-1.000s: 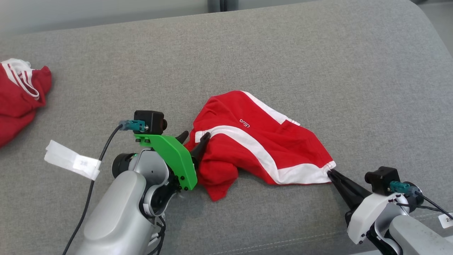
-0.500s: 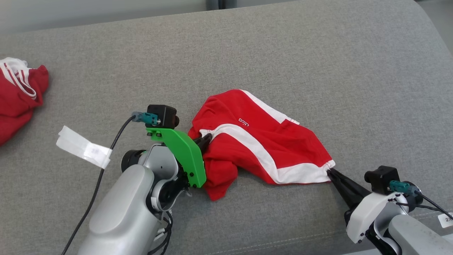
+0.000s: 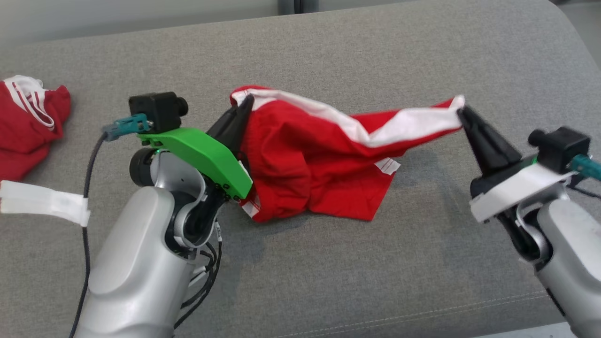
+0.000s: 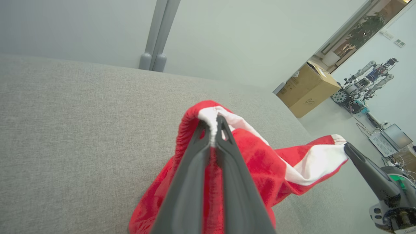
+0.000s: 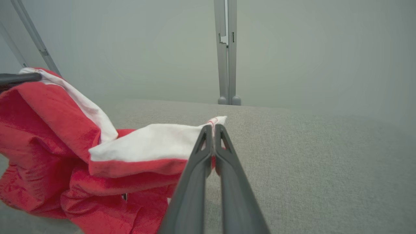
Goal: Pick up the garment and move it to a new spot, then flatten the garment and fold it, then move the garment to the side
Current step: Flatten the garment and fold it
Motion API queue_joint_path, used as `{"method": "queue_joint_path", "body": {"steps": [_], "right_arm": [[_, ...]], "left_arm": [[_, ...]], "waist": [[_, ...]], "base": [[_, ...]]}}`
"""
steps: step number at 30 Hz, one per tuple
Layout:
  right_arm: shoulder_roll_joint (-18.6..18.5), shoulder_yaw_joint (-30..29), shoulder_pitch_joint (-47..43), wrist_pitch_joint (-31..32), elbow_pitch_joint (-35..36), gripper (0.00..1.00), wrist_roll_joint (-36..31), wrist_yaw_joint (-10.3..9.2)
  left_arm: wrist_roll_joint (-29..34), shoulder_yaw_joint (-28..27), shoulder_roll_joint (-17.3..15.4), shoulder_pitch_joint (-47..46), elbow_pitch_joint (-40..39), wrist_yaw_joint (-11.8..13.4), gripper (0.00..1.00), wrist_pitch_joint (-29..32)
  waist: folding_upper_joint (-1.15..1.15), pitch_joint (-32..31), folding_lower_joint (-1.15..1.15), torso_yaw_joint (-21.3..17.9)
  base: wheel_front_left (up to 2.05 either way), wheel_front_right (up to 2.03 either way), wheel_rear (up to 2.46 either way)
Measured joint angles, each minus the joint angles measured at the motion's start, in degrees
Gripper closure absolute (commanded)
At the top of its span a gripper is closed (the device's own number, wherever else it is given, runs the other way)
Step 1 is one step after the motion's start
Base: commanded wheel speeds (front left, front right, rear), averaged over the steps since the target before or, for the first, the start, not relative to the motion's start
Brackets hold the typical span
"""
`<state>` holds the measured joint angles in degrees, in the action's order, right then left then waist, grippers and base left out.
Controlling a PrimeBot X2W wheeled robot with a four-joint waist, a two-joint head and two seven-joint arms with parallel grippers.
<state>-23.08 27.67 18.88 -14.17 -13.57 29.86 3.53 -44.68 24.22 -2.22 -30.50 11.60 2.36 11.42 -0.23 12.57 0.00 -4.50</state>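
Observation:
The garment [image 3: 300, 159] is red with white stripes and hangs between both grippers above the grey couch, its lower part drooping onto the cushion. My left gripper [image 3: 245, 101] is shut on its upper left edge; the left wrist view shows the fingers [image 4: 213, 125] pinching a white-trimmed fold of the garment [image 4: 260, 152]. My right gripper [image 3: 462, 110] is shut on the white-striped corner at the right. In the right wrist view, the fingertips [image 5: 213, 130] clamp that corner of the garment [image 5: 65, 143]. The right gripper [image 4: 349, 149] also appears in the left wrist view.
A second red and white garment [image 3: 28, 122] lies crumpled at the couch's left edge. The grey couch cushion [image 3: 375, 263] spreads wide all around. A white tag [image 3: 42, 202] hangs on the left arm's cable. A cardboard box [image 4: 308, 89] stands on the floor beyond the couch.
Both grippers rose and lifted the garment off the cushion, stretching its top edge between them. The left gripper closed on the left edge.

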Motion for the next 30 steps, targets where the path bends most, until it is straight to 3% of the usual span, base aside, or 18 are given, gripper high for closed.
{"method": "queue_joint_path", "body": {"steps": [5,10,15,23,27,30], "right_arm": [[0.0,-7.4,5.1,-0.4,8.6,1.0,-0.4,-1.14],[0.2,-10.9,6.6,-0.4,14.4,1.0,-1.3,-1.14],[1.9,-13.2,6.3,-0.4,20.9,1.0,-1.2,-1.1],[3.2,-16.4,1.8,-0.5,32.3,1.0,-1.1,-1.13],[1.5,-12.4,-0.3,0.2,30.1,1.0,-0.1,-0.15],[1.9,-8.0,0.2,4.8,24.3,1.0,3.6,1.54]], "left_arm": [[-1.8,-4.9,0.1,-0.5,-3.7,-1.8,1.0,-5.8],[-4.2,-7.8,0.2,-0.9,-6.4,-3.1,1.0,-9.3],[-5.9,-10.4,0.2,-0.1,-11.1,-4.9,1.0,-12.4],[-9.2,-12.7,-0.1,6.5,-20.5,-5.4,1.0,-14.5],[-10.2,-12.5,-0.7,6.5,-20.6,-5.3,1.0,-11.8],[-11.5,-11.3,-1.2,6.3,-16.2,-4.3,1.0,-8.4]], "waist": [[0.0,-0.7,0.0,0.5],[0.0,-1.3,0.0,1.0],[0.0,-2.0,0.0,1.2],[0.0,-2.3,0.0,0.2],[0.0,-1.9,0.0,0.4],[0.0,-1.3,0.0,0.4]], "base": [[0.0,0.0,0.0],[0.0,0.0,0.0],[0.0,0.0,0.0],[0.0,0.0,0.0],[0.0,0.0,0.0],[0.0,0.0,0.0]]}}
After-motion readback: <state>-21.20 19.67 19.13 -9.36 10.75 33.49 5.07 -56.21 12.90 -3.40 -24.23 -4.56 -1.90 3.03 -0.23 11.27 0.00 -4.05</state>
